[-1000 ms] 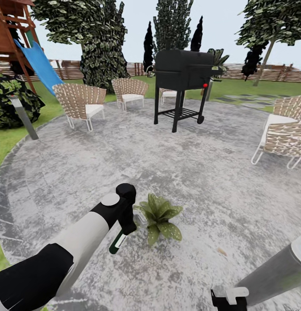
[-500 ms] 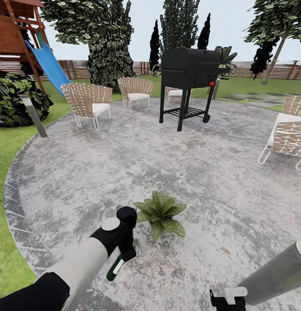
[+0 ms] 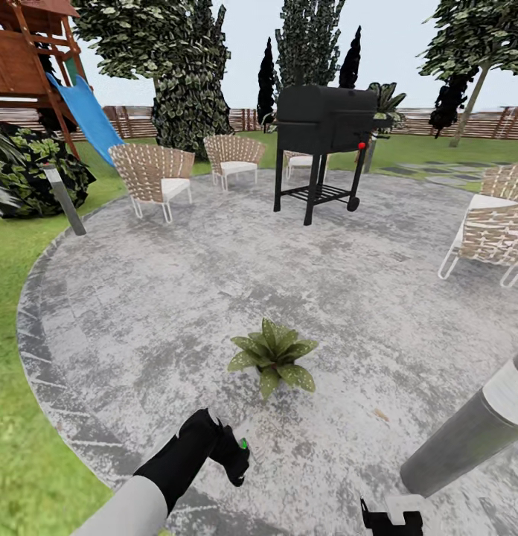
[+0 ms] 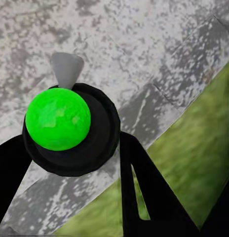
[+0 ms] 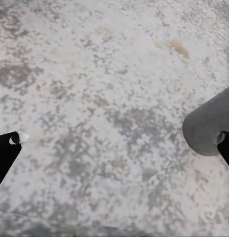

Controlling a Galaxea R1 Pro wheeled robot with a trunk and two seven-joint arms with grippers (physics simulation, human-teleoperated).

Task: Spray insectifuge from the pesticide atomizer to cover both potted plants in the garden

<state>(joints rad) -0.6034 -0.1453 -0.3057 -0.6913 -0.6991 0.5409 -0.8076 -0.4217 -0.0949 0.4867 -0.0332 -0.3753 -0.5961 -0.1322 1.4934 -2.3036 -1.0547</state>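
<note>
One potted plant (image 3: pixel 272 356), a rosette of green, pale-speckled leaves, stands on the round grey patio (image 3: pixel 348 298) in the head view. The second plant is out of view. My left gripper (image 3: pixel 234 455) hangs low over the patio, nearer to me than the plant and apart from it, shut on the pesticide atomizer (image 3: pixel 242 445). In the left wrist view the atomizer (image 4: pixel 65 123) is a black round body with a bright green top and a grey nozzle, held between the black fingers (image 4: pixel 139 187). My right gripper (image 5: pixel 117 143) is open over bare paving, with nothing between its fingers.
A black grill (image 3: pixel 322 123) stands at the back of the patio. Wicker chairs sit at back left (image 3: pixel 151 175), back centre (image 3: pixel 231 156) and right (image 3: pixel 490 231). Lawn (image 3: pixel 21 417) borders the patio's left edge, with a grey post (image 3: pixel 64 199), a bush and a blue slide (image 3: pixel 84 112).
My left arm has drawn back toward me and down, carrying the atomizer away from the plant's side. The head view has shifted a little as well.
</note>
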